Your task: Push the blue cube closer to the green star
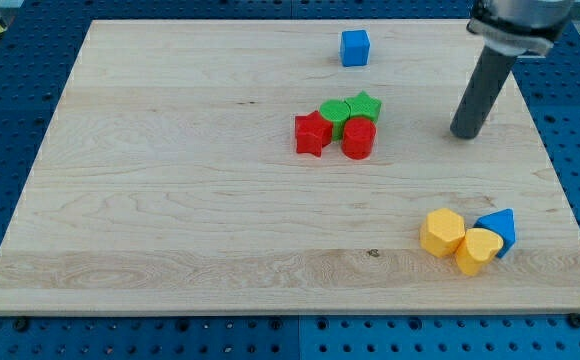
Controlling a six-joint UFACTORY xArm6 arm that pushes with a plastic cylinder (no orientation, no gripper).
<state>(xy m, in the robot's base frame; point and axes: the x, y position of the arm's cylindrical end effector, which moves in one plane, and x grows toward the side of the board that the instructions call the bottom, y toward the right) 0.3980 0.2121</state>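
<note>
Sitting well apart, blue cube (355, 47) lies up-left of my tip (463, 133).

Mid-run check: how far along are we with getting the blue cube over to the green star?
Done: nothing visible yet. The blue cube sits alone near the view's top, well apart from the green star, which is packed in the centre cluster. In hand: my tip rests at the view's right, touching no block, lower than the cube. Left: get behind the cube on its top side and push it down toward the star.
</note>
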